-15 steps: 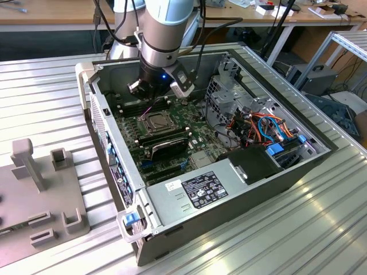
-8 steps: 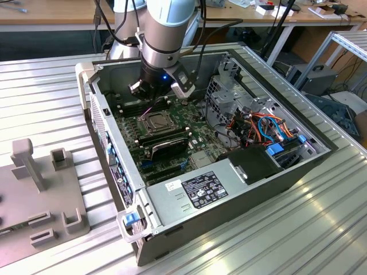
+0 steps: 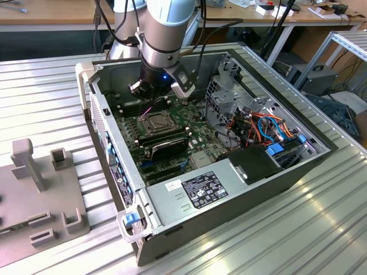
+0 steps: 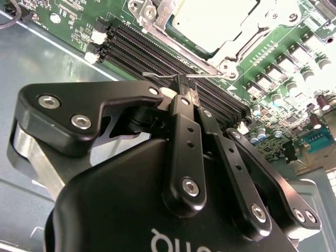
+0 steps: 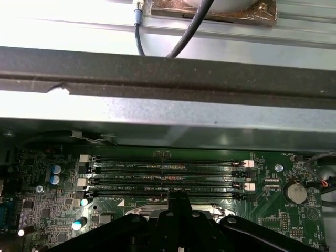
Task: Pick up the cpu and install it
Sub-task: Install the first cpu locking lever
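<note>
The cpu (image 4: pixel 212 21), a pale silver-grey square, lies inside the metal-framed socket (image 3: pixel 153 121) on the green motherboard (image 3: pixel 198 140); the frame's plate sits around its edges. My gripper (image 4: pixel 187 88) hangs just beside the socket, over the black memory slots (image 5: pixel 168 173), with its two black fingers (image 4: pixel 184 126) pressed together. A thin wire lever (image 4: pixel 157 75) of the socket runs across the fingertips and touches them; nothing else is between them. In the first wrist view the gripper (image 5: pixel 177 195) points at the socket's edge.
The open computer case (image 3: pixel 114 172) lies on a ribbed metal table. A power supply (image 3: pixel 200 192) is at its near end, a drive cage with orange and blue cables (image 3: pixel 264 129) on the exterior view's right. A grey fixture (image 3: pixel 40 189) stands on the left.
</note>
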Controlling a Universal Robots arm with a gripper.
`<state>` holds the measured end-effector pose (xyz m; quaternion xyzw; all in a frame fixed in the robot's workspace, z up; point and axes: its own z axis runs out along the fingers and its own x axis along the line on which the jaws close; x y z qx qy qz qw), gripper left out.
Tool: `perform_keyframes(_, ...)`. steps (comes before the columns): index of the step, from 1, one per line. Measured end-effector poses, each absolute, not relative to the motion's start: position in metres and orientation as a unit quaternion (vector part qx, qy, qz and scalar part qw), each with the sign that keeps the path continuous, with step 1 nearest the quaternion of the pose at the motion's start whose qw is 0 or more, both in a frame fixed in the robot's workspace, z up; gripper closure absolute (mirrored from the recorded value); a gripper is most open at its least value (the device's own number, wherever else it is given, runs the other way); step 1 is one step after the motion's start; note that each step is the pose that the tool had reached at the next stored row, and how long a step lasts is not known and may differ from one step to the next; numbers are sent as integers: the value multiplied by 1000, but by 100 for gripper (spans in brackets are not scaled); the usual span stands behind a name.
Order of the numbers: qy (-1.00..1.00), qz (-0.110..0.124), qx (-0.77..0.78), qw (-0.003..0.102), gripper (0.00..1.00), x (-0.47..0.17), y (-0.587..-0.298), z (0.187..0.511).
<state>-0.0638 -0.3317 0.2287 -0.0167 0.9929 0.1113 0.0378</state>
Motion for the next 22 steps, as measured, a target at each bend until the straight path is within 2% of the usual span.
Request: perform_keyframes(22, 993, 112, -17, 42, 89, -67, -330, 227)
